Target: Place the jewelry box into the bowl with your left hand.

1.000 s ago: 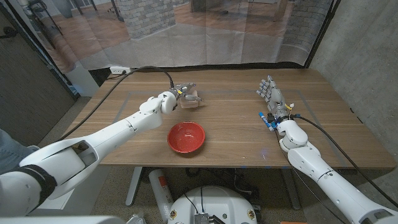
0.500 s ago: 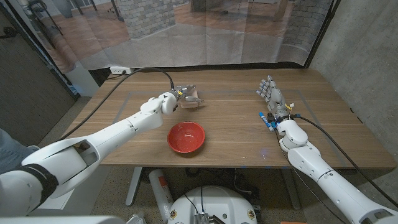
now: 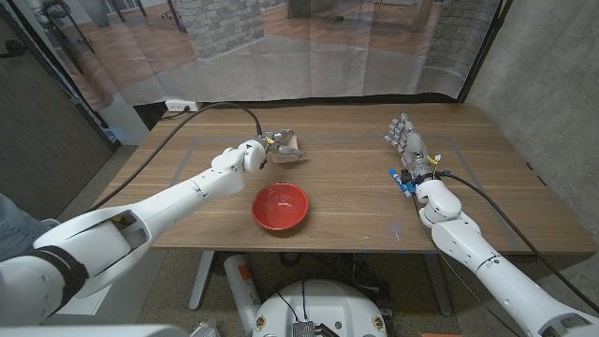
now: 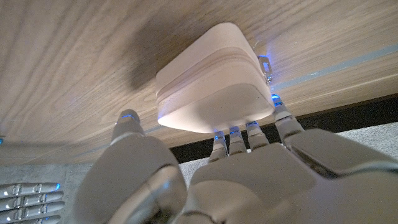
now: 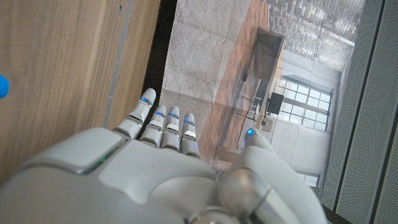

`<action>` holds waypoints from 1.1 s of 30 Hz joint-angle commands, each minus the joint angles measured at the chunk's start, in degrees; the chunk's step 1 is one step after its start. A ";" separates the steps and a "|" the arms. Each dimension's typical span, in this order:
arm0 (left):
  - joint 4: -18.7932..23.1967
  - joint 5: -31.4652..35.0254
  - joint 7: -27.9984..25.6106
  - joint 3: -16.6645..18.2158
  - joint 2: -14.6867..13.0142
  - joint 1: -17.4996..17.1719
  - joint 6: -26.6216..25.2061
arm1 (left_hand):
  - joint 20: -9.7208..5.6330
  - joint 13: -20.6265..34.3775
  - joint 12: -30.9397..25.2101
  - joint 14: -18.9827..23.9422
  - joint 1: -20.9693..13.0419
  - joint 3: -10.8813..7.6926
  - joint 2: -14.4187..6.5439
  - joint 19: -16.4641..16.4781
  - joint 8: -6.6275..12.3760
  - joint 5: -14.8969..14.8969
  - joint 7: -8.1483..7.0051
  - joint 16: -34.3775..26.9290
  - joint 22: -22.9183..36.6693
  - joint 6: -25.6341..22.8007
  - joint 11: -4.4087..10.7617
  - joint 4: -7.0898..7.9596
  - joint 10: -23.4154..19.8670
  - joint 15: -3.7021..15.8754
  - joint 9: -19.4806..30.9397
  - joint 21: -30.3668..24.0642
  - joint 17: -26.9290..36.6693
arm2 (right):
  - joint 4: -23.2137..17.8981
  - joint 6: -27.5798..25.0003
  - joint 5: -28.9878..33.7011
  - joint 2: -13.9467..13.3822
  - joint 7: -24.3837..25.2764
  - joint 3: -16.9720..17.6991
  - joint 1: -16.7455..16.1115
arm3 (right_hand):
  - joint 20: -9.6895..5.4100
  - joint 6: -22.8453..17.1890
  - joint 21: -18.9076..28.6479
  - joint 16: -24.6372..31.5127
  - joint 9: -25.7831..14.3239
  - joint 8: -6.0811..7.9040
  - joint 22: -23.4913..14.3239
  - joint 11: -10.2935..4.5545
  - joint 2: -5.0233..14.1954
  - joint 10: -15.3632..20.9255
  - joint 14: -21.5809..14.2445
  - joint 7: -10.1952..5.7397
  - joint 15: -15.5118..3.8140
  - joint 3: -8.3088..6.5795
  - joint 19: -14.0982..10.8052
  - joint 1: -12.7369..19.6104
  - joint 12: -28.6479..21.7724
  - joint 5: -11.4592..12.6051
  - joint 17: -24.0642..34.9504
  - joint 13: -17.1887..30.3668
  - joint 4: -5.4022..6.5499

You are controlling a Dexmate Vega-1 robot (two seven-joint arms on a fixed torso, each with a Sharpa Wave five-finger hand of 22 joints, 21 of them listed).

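The left hand [image 3: 270, 150] clasped the jewelry box [image 3: 292, 147] at upper centre, above the red bowl [image 3: 280, 206]. The right hand [image 3: 409, 143] waited, fingers released. Next, presumably: carry it over the bowl and release.

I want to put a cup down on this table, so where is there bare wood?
Bare wood lies between the red bowl and the right robot hand, and along the table's near edge right of the bowl. It is crowded behind the bowl, where the left robot hand grips the jewelry box.
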State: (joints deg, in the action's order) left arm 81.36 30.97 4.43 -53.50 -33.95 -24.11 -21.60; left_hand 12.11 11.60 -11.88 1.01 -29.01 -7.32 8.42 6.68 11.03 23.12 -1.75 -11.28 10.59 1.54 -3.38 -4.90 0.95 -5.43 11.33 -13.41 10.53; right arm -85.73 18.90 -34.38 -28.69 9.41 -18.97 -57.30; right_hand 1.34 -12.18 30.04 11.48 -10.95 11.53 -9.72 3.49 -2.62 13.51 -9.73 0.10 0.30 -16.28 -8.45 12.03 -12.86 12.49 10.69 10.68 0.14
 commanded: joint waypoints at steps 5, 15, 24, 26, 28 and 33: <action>-1.47 -0.10 -0.10 -0.74 0.81 0.71 -0.21 | 0.09 0.24 -0.33 1.24 -2.50 -0.14 -0.84 3.95 0.43 0.54 -1.66 -0.65 0.42 0.89 1.12 -0.76 -0.08 1.32 0.23 -1.52 0.34 | 0.98 0.25 0.10 0.55 -0.20 -0.36 0.83 | -0.15 -0.22 -0.17 -0.05 -0.05 -0.10 -0.26 -0.03 0.18 0.39 -0.55 -0.25 -0.14 -0.27 -0.63 0.49 0.18 -0.02 0.17 0.03 -0.30; -1.64 -0.38 -1.18 -0.78 1.41 0.66 -0.59 | -0.13 0.74 -1.14 6.64 -11.65 -2.74 -4.70 17.05 1.31 0.81 -2.56 -2.14 0.67 0.33 3.72 -3.42 -0.98 3.77 0.57 -5.39 1.27 | 2.02 0.48 -0.27 0.85 -1.06 -0.56 1.44 | 0.04 -0.22 -0.35 -0.08 -0.05 -0.11 -0.27 0.09 0.20 0.41 -0.53 -0.22 -0.16 -0.24 -0.89 0.49 0.20 -0.04 0.17 0.04 -0.36; -0.77 -0.44 -1.25 -0.80 1.32 0.46 -1.71 | -0.34 1.44 -2.31 11.37 -20.16 -5.85 -7.36 25.86 2.87 -1.13 -2.60 -3.74 0.44 -3.69 4.70 -4.48 -3.39 5.25 1.03 -7.80 2.82 | 2.21 0.56 -0.55 0.94 -1.40 -0.70 1.24 | 0.23 -0.21 -0.53 -0.09 -0.06 -0.13 -0.28 0.15 0.23 0.36 -0.54 -0.27 -0.22 -0.21 -1.07 0.44 0.25 -0.06 0.18 0.04 -0.39; -0.65 -0.55 -1.36 -0.75 1.29 0.40 -1.70 | -0.28 1.71 -2.75 12.33 -22.14 -6.64 -7.94 27.61 3.82 -2.15 -2.41 -4.14 0.33 -6.06 4.95 -4.43 -4.45 5.57 1.30 -8.17 3.43 | 2.15 0.54 -0.57 0.94 -1.32 -0.70 1.11 | 0.26 -0.26 -0.61 -0.10 -0.06 -0.11 -0.28 0.06 0.25 0.33 -0.54 -0.26 -0.23 -0.20 -1.12 0.43 0.27 -0.07 0.19 0.04 -0.40; -0.59 -0.74 -1.46 -0.65 1.30 0.34 -1.69 | -0.62 1.96 -3.24 13.09 -23.42 -7.11 -8.18 28.64 4.48 -3.10 -1.97 -4.47 0.24 -7.67 5.53 -4.32 -5.75 5.94 1.52 -8.29 3.95 | 2.14 0.60 -0.61 1.01 -1.22 -0.68 1.01 | 0.29 -0.25 -0.63 -0.10 -0.06 -0.11 -0.28 0.09 0.26 0.38 -0.54 -0.28 -0.21 -0.19 -1.14 0.42 0.26 -0.07 0.19 0.04 -0.40; -0.65 -1.38 -2.23 -0.25 1.29 0.08 -1.19 | -2.28 2.67 -4.70 16.59 -26.67 -8.60 -9.39 31.65 6.17 -5.65 -1.01 -5.91 0.20 -11.99 6.53 -4.16 -9.69 6.46 1.88 -8.92 5.27 | 2.22 0.87 -0.61 1.14 -1.19 -0.66 0.94 | 0.28 -0.20 -0.73 -0.10 -0.06 -0.14 -0.29 0.07 0.26 0.36 -0.56 -0.26 -0.25 -0.18 -1.20 0.41 0.28 -0.08 0.19 0.04 -0.42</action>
State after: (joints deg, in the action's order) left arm 80.45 30.44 3.01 -54.19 -32.72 -23.53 -22.79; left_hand 13.41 13.83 -15.87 14.92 -47.79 -15.06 5.62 33.56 16.39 18.46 -3.24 -16.37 10.62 -8.52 2.88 -9.09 -7.00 0.10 12.94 -21.73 15.11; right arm -83.72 19.41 -34.78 -27.78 8.28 -19.58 -56.07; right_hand 1.53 -12.18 29.60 11.48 -10.95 11.53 -9.72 3.49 -2.62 13.51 -9.73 0.10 0.30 -16.29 -9.28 12.03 -12.86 12.53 10.81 10.68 0.15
